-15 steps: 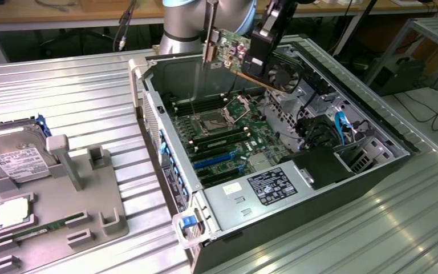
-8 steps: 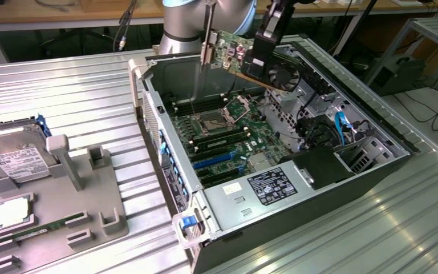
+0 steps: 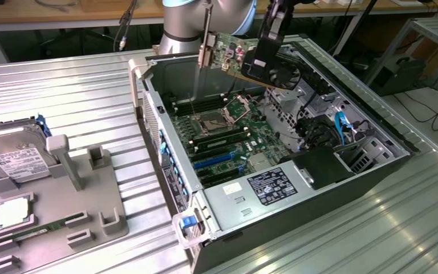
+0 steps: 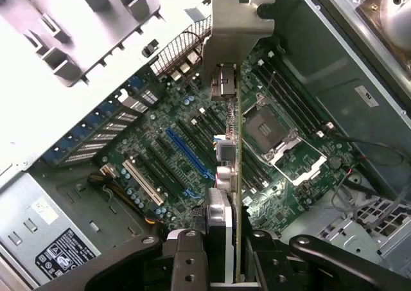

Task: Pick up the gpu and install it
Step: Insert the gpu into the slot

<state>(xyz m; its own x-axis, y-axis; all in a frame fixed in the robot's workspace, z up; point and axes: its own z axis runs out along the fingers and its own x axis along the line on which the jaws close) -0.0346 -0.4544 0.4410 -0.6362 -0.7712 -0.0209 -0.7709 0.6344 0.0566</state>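
The gpu (image 3: 243, 59) hangs in the air above the open computer case (image 3: 371, 123), near the case's far end. It is a dark card with a round fan (image 3: 286, 73) and a silver end bracket (image 3: 203, 48). My gripper (image 3: 271, 28) is shut on its upper edge. In the wrist view the gpu (image 4: 235, 143) shows edge-on, bracket (image 4: 239, 21) farthest from the camera, clamped between my fingers (image 4: 186, 259). It hovers over the motherboard (image 4: 160, 169), clear of the slots. The blue expansion slot (image 4: 186, 153) lies beside and below the card.
On the exterior view's left a grey fixture tray (image 3: 89, 200) holds a silver hard drive (image 3: 17, 162), a processor chip (image 3: 13, 214) and a green memory stick (image 3: 40, 232). Inside the case are an open processor socket (image 3: 207, 123), a labelled power supply (image 3: 276, 185) and cables (image 3: 341, 128).
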